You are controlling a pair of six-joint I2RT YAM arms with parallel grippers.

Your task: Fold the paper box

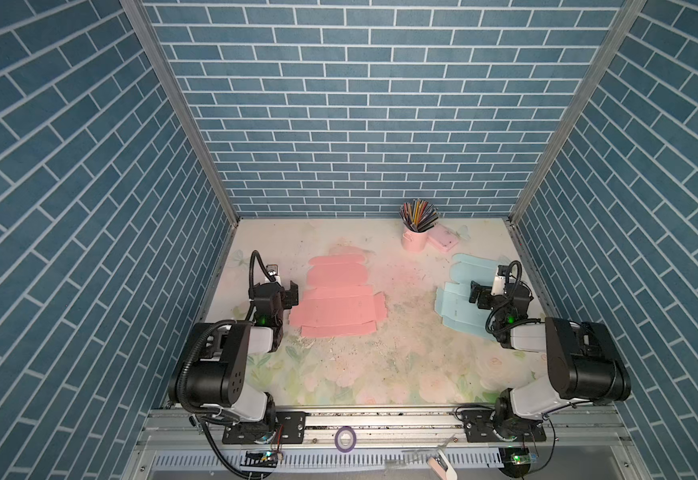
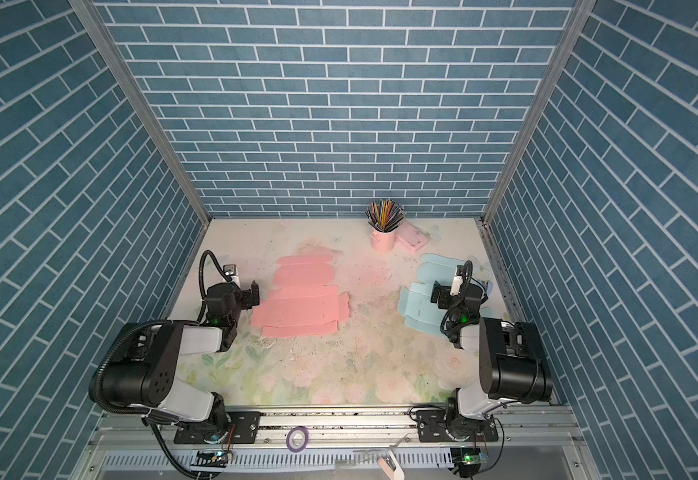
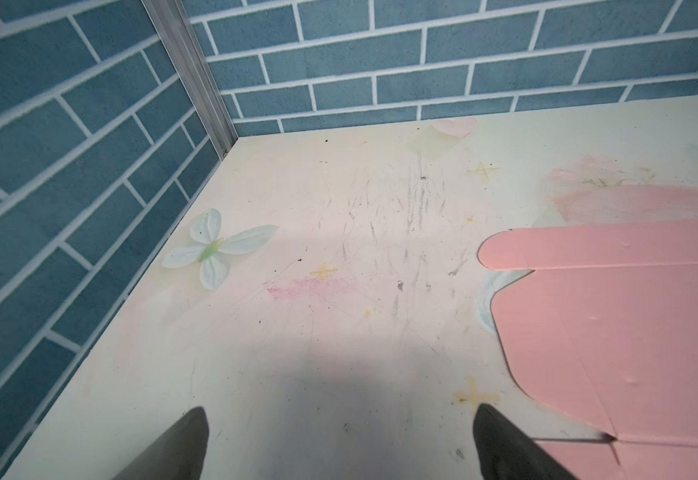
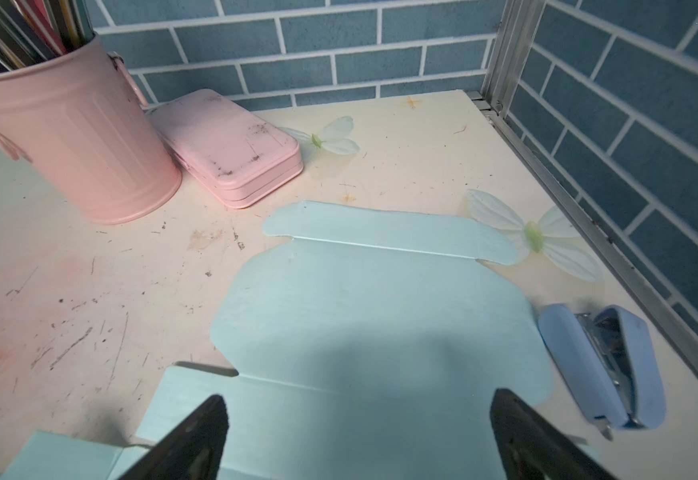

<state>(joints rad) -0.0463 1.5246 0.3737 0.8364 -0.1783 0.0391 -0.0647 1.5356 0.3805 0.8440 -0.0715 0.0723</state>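
Two unfolded paper box blanks lie flat on the table. The pink blank (image 1: 339,299) (image 2: 301,303) is left of centre, and its edge shows in the left wrist view (image 3: 613,316). The light blue blank (image 1: 455,309) (image 2: 417,309) lies at the right and fills the right wrist view (image 4: 380,316). My left gripper (image 1: 293,293) (image 2: 253,296) (image 3: 341,411) hangs open just left of the pink blank, over bare table, holding nothing. My right gripper (image 1: 475,293) (image 2: 438,293) (image 4: 357,399) hangs open above the blue blank, with nothing between its fingers.
A pink cup of pencils (image 1: 414,239) (image 4: 77,137) and a pink tin case (image 1: 443,241) (image 4: 230,145) stand at the back right. A blue stapler (image 4: 605,370) lies by the right wall. Brick-pattern walls enclose three sides. A purple tape roll (image 1: 345,438) sits on the front rail.
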